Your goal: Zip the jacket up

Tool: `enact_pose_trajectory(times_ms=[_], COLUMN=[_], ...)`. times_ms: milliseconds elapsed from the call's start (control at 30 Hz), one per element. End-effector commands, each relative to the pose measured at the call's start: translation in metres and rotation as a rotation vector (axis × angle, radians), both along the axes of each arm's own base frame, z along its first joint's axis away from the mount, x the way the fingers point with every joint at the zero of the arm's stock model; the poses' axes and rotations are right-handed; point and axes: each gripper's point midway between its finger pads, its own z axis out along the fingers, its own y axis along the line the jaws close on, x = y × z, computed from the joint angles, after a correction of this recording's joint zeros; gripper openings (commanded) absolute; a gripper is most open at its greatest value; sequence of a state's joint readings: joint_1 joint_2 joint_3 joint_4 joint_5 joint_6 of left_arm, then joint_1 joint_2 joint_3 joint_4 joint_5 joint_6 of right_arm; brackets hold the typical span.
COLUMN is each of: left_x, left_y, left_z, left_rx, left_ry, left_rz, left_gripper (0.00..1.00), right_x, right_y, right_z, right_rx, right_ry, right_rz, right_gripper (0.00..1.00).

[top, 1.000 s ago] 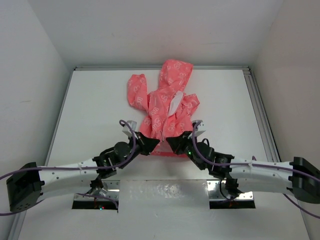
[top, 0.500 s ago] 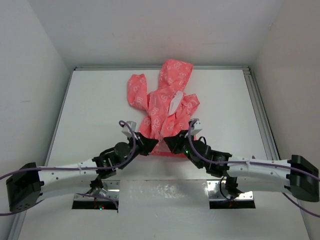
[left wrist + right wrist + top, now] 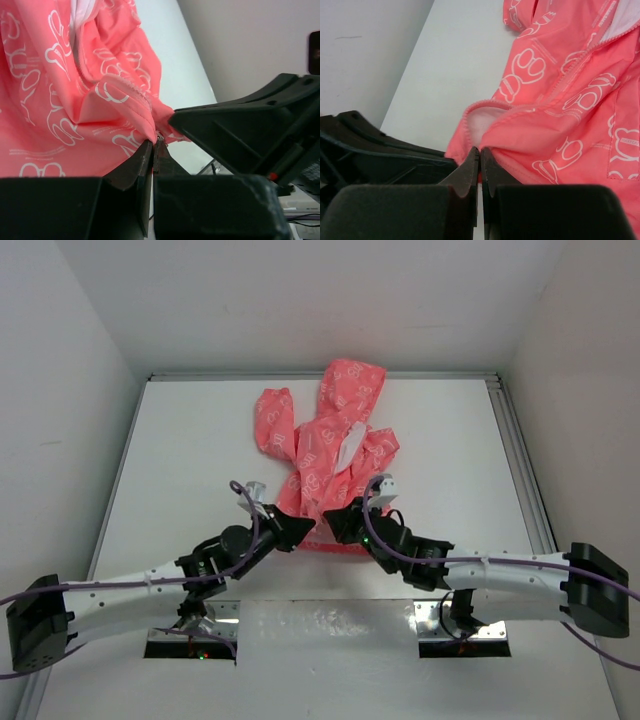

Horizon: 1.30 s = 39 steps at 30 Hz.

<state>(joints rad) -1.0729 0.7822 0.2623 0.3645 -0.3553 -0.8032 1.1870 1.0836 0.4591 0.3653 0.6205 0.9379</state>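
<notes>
The coral-pink jacket (image 3: 330,450) with a white outline print lies on the white table (image 3: 190,470), hood toward the back, its front open and white lining showing. At its bottom hem my left gripper (image 3: 308,527) is shut, pinching the fabric edge beside the zipper teeth (image 3: 156,136). My right gripper (image 3: 332,522) sits a finger's width to its right, also shut on the hem (image 3: 480,148), where the pink edge folds over pale lining. The jacket (image 3: 65,95) takes the upper left of the left wrist view, and the jacket (image 3: 570,100) takes the right half of the right wrist view.
The table is walled by white panels at the left, back and right, with a metal rail (image 3: 520,460) along the right edge. The right gripper's black body (image 3: 250,130) crowds the left wrist view.
The right arm has crept slightly to the left, bringing the two grippers closer together at the hem. The jacket has barely shifted.
</notes>
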Motion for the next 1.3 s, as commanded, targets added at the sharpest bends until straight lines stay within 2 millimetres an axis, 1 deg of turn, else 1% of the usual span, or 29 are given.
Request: enact_pose_trajectory(times_ms=[0,33,67,133,167,233,333,367,400,433,467,567,600,700,767,800,833,900,967,1000,1067,1100,1167,1200,1267], left_x=[-0.011,-0.011,-0.011,-0.011,-0.011,-0.014,-0.017,-0.018,-0.02,-0.021,-0.023,-0.037,-0.043,-0.053,-0.059,-0.059,-0.061,-0.063,-0.063,-0.062,-0.063,-0.064,-0.064,-0.064,-0.067], left_y=[-0.02,-0.022,-0.024,-0.025,-0.024,-0.025,-0.026,-0.025,-0.025,-0.026,-0.028,-0.036,-0.041,-0.048,-0.046,-0.043,-0.042,-0.039,-0.035,-0.032,-0.03,-0.03,-0.029,-0.029,-0.03], left_z=[0.006,0.006,0.006,0.005,0.005,0.011,0.029,0.033,0.038,0.043,0.042,0.044,0.04,0.034,0.031,0.028,0.026,0.019,0.014,0.008,0.006,0.003,0.001,0.0,-0.002], left_rx=[-0.061,-0.069,-0.074,-0.077,-0.102,-0.14,-0.194,-0.21,-0.228,-0.241,-0.236,-0.25,-0.245,-0.24,-0.275,-0.296,-0.303,-0.305,-0.315,-0.313,-0.308,-0.298,-0.301,-0.299,-0.284], left_ry=[0.039,0.045,0.052,0.061,0.067,0.064,0.026,0.015,0.005,-0.002,0.001,-0.001,0.012,0.037,0.06,0.082,0.095,0.125,0.139,0.156,0.154,0.154,0.158,0.16,0.164], left_rz=[-0.076,-0.079,-0.081,-0.078,-0.076,-0.088,-0.111,-0.117,-0.129,-0.138,-0.151,-0.242,-0.283,-0.353,-0.376,-0.37,-0.375,-0.38,-0.36,-0.346,-0.346,-0.347,-0.347,-0.346,-0.364], left_gripper=[0.0,0.0,0.0,0.0,0.0,0.0,0.0,0.0,0.0,0.0,0.0,0.0,0.0,0.0,0.0,0.0,0.0,0.0,0.0,0.0,0.0,0.0,0.0,0.0,0.0], right_x=[-0.006,-0.007,-0.008,-0.009,-0.009,-0.007,-0.008,-0.008,-0.01,-0.011,-0.012,-0.017,-0.018,-0.021,-0.021,-0.021,-0.023,-0.025,-0.03,-0.033,-0.037,-0.04,-0.045,-0.049,-0.055], right_y=[0.018,0.018,0.016,0.012,0.009,0.001,-0.005,-0.009,-0.012,-0.015,-0.018,-0.021,-0.021,-0.023,-0.027,-0.03,-0.033,-0.035,-0.034,-0.035,-0.035,-0.035,-0.036,-0.039,-0.039], right_z=[0.039,0.042,0.051,0.054,0.061,0.054,0.039,0.029,0.03,0.024,0.02,0.019,0.019,0.017,0.014,0.019,0.011,0.013,0.007,0.002,-0.001,-0.006,-0.007,-0.014,-0.016], right_rx=[0.137,0.153,0.185,0.199,0.223,0.222,0.19,0.169,0.185,0.171,0.169,0.176,0.177,0.184,0.18,0.203,0.204,0.239,0.236,0.225,0.222,0.198,0.181,0.122,0.107], right_ry=[-0.05,-0.056,-0.068,-0.075,-0.086,-0.08,-0.053,-0.041,-0.034,-0.023,-0.015,-0.008,-0.001,0.003,0.008,-0.002,0.0,-0.016,-0.005,0.009,0.036,0.056,0.082,0.115,0.146], right_rz=[0.075,0.08,0.081,0.077,0.072,0.042,0.022,0.018,0.014,0.013,0.008,0.024,0.029,0.039,0.029,0.025,0.024,0.037,0.065,0.072,0.091,0.101,0.12,0.125,0.15], right_gripper=[0.0,0.0,0.0,0.0,0.0,0.0,0.0,0.0,0.0,0.0,0.0,0.0,0.0,0.0,0.0,0.0,0.0,0.0,0.0,0.0,0.0,0.08,0.22,0.35,0.47])
